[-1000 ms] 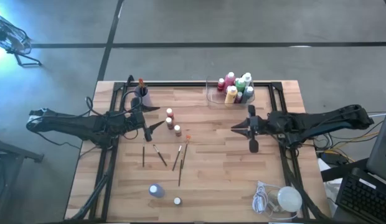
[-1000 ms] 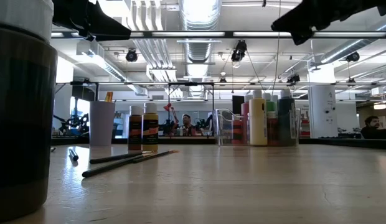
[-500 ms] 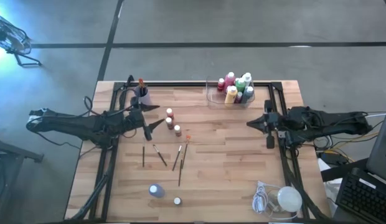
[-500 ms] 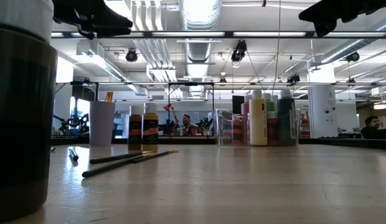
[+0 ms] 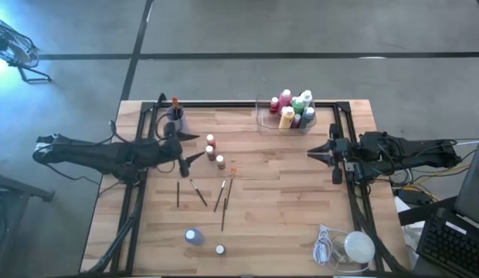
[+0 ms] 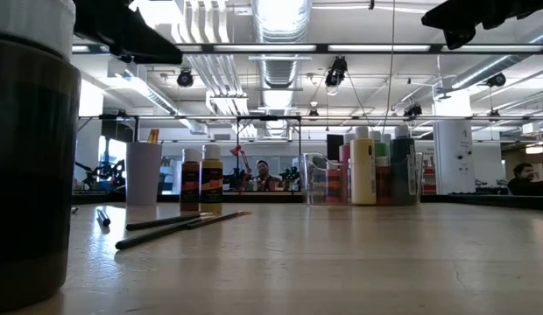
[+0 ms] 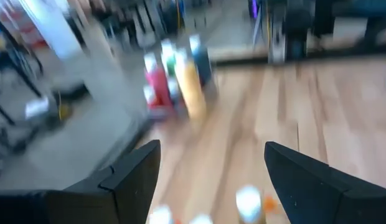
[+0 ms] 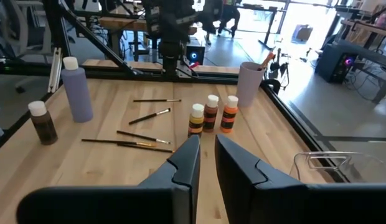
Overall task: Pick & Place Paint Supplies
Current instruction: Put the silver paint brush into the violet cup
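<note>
I can read no text, label, brand, number or sign in any view. The bottles [image 6: 201,179] standing on the bench [image 6: 342,254] show dark label patches in my low view, but no lettering I can make out.

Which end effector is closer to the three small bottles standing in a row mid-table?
Left. The left end effector sits just beside the three bottles; the right end effector is well across the table from them.
</note>
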